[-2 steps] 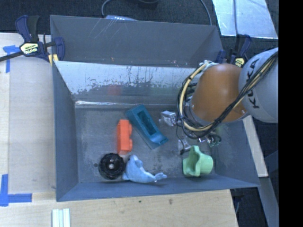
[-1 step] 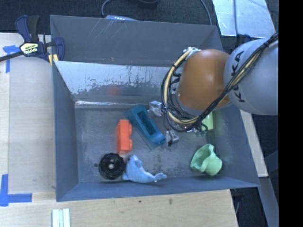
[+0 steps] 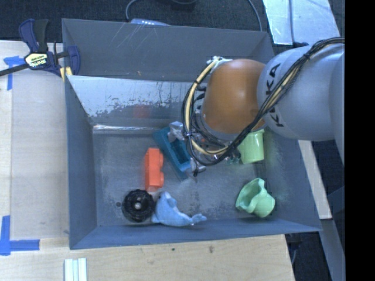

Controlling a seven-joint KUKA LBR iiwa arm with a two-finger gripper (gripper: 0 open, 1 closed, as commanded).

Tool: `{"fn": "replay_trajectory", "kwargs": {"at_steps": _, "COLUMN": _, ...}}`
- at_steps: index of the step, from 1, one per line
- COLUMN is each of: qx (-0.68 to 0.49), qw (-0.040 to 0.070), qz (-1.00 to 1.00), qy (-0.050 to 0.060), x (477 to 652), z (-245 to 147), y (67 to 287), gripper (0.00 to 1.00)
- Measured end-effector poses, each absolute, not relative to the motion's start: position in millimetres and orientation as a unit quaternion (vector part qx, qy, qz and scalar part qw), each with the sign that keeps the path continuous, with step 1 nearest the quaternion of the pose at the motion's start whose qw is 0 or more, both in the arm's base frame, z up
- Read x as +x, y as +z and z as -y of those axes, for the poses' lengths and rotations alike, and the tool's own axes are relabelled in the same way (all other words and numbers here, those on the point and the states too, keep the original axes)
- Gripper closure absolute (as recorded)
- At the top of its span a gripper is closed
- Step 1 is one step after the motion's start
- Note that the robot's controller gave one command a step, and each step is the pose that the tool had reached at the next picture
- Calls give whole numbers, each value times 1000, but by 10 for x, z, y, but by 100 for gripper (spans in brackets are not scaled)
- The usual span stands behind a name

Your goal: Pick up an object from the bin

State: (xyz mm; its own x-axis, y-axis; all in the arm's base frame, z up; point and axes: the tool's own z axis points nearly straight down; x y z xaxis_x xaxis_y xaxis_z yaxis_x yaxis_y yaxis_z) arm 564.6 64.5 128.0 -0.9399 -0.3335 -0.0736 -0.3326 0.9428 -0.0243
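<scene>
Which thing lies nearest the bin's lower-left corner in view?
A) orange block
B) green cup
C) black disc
C: the black disc sits by that corner, the orange block above it and the blue toy at its right.

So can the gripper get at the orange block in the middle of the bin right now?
Probably yes. The orange block lies uncovered on the floor of the bin, with the gripper just to its right, beside a teal piece.
</scene>
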Motion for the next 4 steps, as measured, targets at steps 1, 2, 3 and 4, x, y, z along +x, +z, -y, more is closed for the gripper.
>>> {"fn": "replay_trajectory", "kwargs": {"at_steps": 1, "qx": -161, "qw": 30, "qz": -987, "qy": -5, "x": 5549, "z": -788, "y": 1196, "gripper": 0}}
{"fn": "replay_trajectory", "kwargs": {"at_steps": 2, "qx": -174, "qw": 35, "qz": -984, "qy": -6, "x": 5656, "z": -844, "y": 1197, "gripper": 0}}
{"fn": "replay_trajectory", "kwargs": {"at_steps": 3, "qx": -305, "qw": 32, "qz": -952, "qy": -9, "x": 5728, "z": -925, "y": 1113, "gripper": 0}}
{"fn": "replay_trajectory", "kwargs": {"at_steps": 4, "qx": -305, "qw": 35, "qz": -952, "qy": -10, "x": 5882, "z": -1159, "y": 1145, "gripper": 0}}
